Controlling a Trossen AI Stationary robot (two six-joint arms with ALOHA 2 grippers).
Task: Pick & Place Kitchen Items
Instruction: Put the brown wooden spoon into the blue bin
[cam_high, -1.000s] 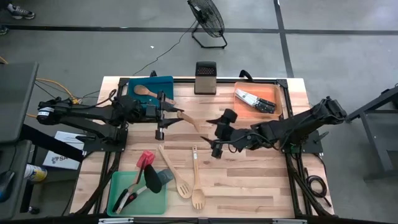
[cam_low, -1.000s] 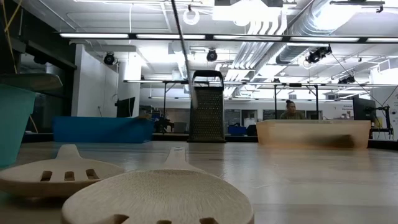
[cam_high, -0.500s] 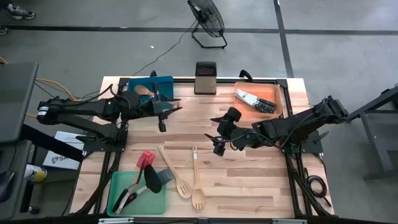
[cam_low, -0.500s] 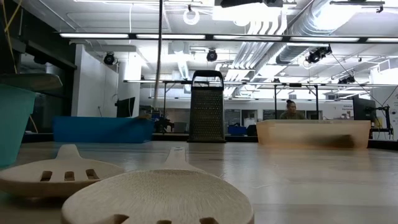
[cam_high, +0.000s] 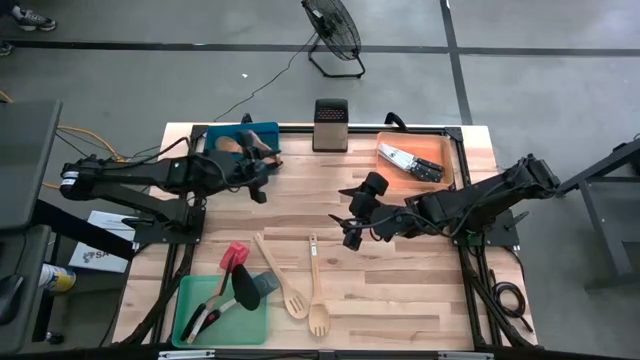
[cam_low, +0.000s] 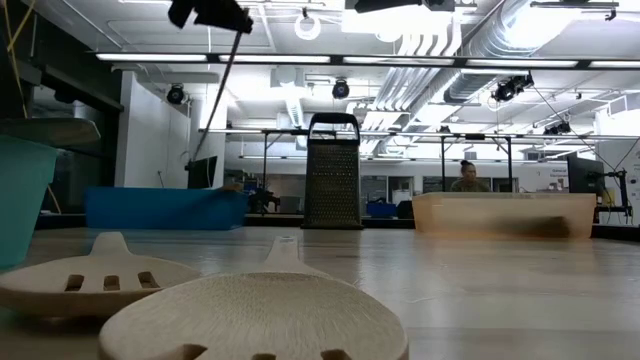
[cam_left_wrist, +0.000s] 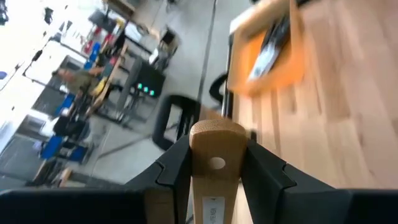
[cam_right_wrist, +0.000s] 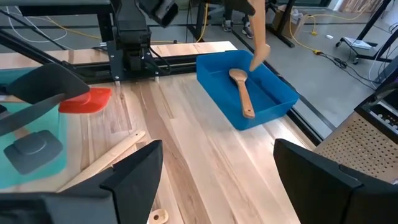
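Wooden utensils (cam_high: 293, 287), two on table, one spoon (cam_right_wrist: 241, 93) in blue tray (cam_right_wrist: 272, 111)

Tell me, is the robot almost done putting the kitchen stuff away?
Not yet. Done: one wooden spoon lies in the blue tray, knives in the orange tray, spatulas in the green tray. In hand: the left tool holds a wooden utensil above the blue tray. Left: two wooden utensils and a red spatula on the table. The right tool waits open, mid-table.
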